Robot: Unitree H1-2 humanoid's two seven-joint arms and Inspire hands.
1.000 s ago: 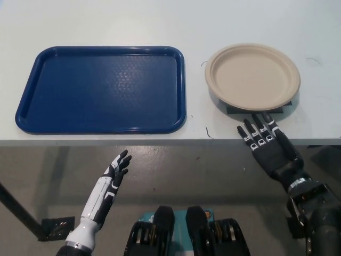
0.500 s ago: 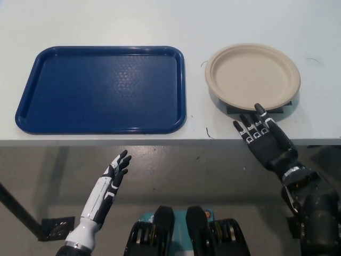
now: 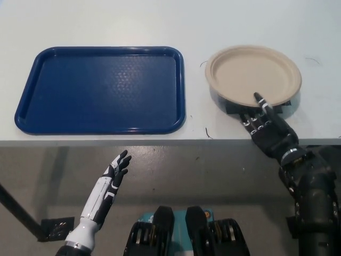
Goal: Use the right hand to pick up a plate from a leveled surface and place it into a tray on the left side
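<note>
A beige round plate [image 3: 253, 74] rests on a low black stand at the table's right side. My black right hand [image 3: 266, 127] is partly closed at the plate's near edge, one finger lying over the rim and the others reaching under it beside the stand. An empty blue tray [image 3: 101, 89] lies on the table to the left. My white left hand [image 3: 113, 175] rests open below the table's front edge, at the lower left.
The light table [image 3: 170, 21] stretches across the view, with its front edge running just below the tray and the plate. A black stand [image 3: 234, 108] shows under the plate's near side. Dark floor lies beneath.
My right hand has moved forward from the table's front edge up to the plate, one finger now on its near rim. The left hand has stayed still.
</note>
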